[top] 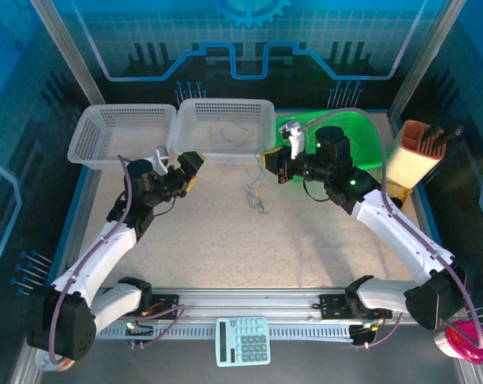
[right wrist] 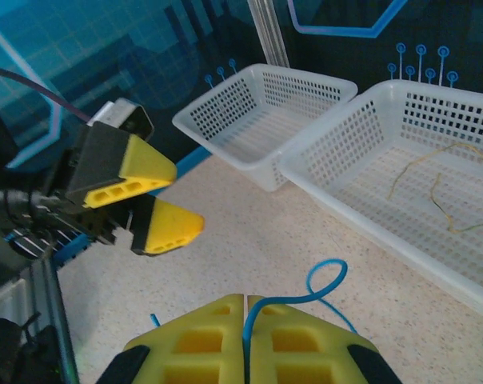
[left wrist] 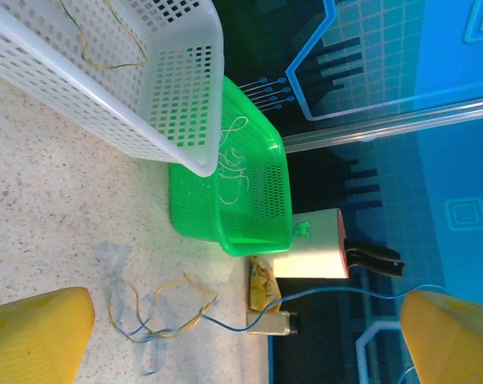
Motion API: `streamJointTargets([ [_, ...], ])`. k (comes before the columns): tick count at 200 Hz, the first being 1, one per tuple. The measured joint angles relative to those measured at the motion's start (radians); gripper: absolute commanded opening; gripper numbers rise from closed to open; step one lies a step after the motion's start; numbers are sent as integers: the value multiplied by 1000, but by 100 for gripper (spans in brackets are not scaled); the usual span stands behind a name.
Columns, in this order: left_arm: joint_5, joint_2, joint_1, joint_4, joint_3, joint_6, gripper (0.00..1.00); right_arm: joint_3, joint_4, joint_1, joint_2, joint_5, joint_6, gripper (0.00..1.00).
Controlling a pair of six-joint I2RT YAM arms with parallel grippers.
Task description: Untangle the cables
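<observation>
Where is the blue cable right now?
In the right wrist view, the blue cable is pinched in the shut right pincer, curling out toward the nearer white basket.

The near and middle bench point(top: 249, 248) lies open for either hand. Along the far edge the left white basket point(top: 125, 110), the middle white basket point(top: 225, 102) and a green basket point(top: 368, 140) form a wall; a tan holder point(top: 409, 160) blocks the far right. Between the left hand point(top: 191, 166) and the right hand point(top: 268, 164), the gap is crossed by the cables point(top: 256, 198), one blue strand pinched in the right hand.
</observation>
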Motion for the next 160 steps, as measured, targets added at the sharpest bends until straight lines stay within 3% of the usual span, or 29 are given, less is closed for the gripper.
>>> streamJointTargets([
  [91,26,162,-112,85,1,5,92,24,71,-18,0,-97,107,0],
  [160,37,200,-156,270,1,-230,89,27,143,-18,20,-140,163,0],
])
